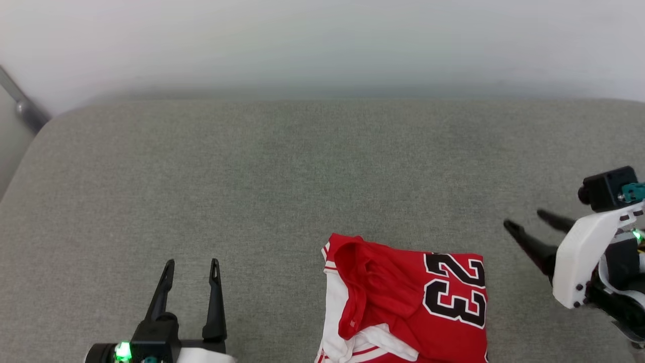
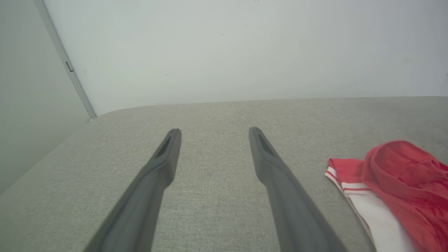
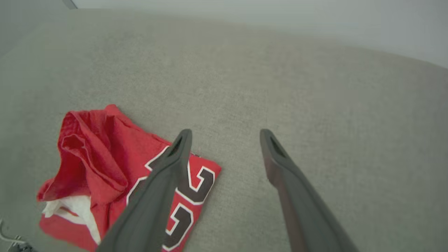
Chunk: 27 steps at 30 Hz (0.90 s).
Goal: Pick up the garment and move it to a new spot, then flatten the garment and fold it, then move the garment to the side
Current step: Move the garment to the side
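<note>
We see 1 garment (image 1: 403, 302), red w/ white sleeve and 2 black digits, bunched at the near edge of the grey cushion (image 1: 252, 166), btwn our 2 grippers. Left gripper (image 1: 193, 262) & right gripper (image 1: 523, 218): 2 fingers each, spread apart, neither touching the cloth.

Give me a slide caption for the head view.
Red jersey lies on the grey cushion between the open left gripper and open right gripper.

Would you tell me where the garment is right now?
In the head view the garment lies on the grey cushion, low, right of centre, between the left hand and right hand.
</note>
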Available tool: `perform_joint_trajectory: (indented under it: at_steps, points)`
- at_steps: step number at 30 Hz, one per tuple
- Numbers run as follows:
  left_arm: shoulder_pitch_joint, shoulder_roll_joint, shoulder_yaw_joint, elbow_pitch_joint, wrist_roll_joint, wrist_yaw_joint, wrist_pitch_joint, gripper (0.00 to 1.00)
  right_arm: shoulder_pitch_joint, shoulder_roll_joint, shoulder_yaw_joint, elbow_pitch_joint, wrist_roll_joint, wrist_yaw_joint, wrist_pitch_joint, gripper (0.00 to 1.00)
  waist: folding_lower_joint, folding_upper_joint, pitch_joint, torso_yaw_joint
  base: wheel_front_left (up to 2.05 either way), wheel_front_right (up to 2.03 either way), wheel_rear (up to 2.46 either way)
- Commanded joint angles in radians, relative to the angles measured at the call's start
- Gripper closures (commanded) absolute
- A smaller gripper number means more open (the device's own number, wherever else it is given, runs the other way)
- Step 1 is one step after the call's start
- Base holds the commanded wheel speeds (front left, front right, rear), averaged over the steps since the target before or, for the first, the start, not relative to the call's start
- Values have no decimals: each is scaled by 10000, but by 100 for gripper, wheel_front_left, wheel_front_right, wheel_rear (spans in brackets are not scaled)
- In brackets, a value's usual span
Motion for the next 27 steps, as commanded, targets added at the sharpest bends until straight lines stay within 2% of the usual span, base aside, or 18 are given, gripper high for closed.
perform_joint_trajectory:
  at_steps: [1,5,9,15,19,26,27]
  points:
    - [-190,-11,-17,-47,48,-45,-20,0,42,-170,54,153,628,-7,652,0,0,0,240,54,0,0,0]
    - [-501,-24,-58,-47,54,-104,-20,0,330,-569,182,442,2248,-6,2313,0,0,0,655,189,0,0,0]
    - [-771,-35,-120,-64,57,-141,-20,0,662,-670,247,623,3245,-6,3148,0,0,0,1098,365,0,0,0]
    - [-1139,-42,-171,-49,81,-210,-20,0,775,-241,245,936,4014,-6,3223,0,0,0,1677,593,0,0,0]
    - [-1475,-51,-231,-39,89,-274,-20,0,682,205,616,1318,4371,-10,3013,0,0,0,2191,782,0,0,0]
    - [-1678,-58,-224,-5,53,-214,-20,0,729,246,1388,1706,4485,-18,2835,0,0,0,2429,930,0,0,0]
    - [-1677,-59,-227,3,42,-200,-20,0,693,210,1478,1715,4514,-18,2763,37,0,0,2425,942,0,0,0]
